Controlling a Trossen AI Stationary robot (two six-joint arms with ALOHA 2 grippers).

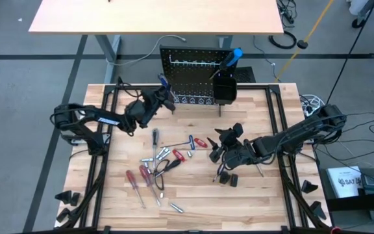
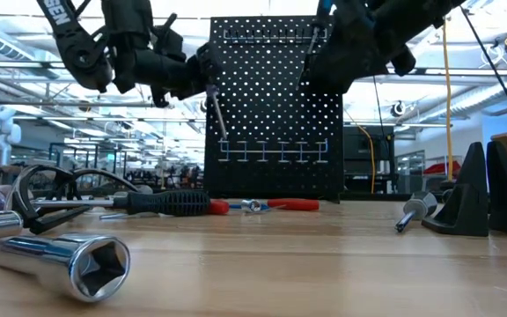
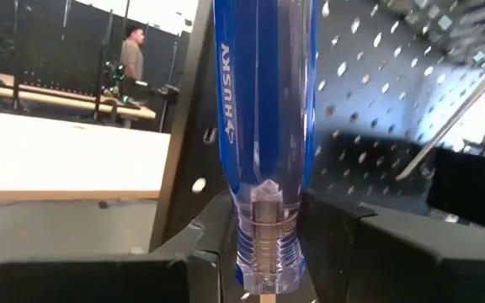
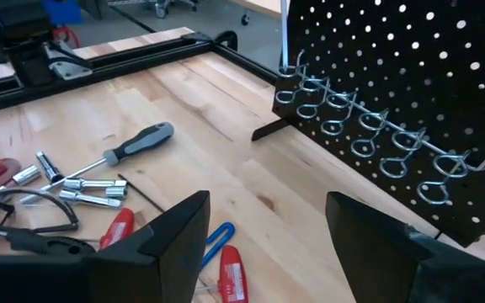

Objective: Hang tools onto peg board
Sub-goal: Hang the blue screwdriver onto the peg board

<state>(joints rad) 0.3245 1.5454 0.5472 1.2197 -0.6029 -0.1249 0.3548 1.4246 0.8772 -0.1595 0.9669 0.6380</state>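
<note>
The left gripper (image 1: 163, 97), clamped on a blue screwdriver (image 3: 259, 151) (shaft angled down), sits just left of the peg board (image 1: 190, 78); the right gripper (image 1: 223, 146) hangs open, empty, farther off.

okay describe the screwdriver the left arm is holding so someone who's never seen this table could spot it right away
Start at the black peg board standing at the table's far edge. Just off its left end, the left pincer is shut on a blue screwdriver, held up off the table. Its clear blue handle marks it out from the other blue screwdriver, which hangs high on the board.
</note>
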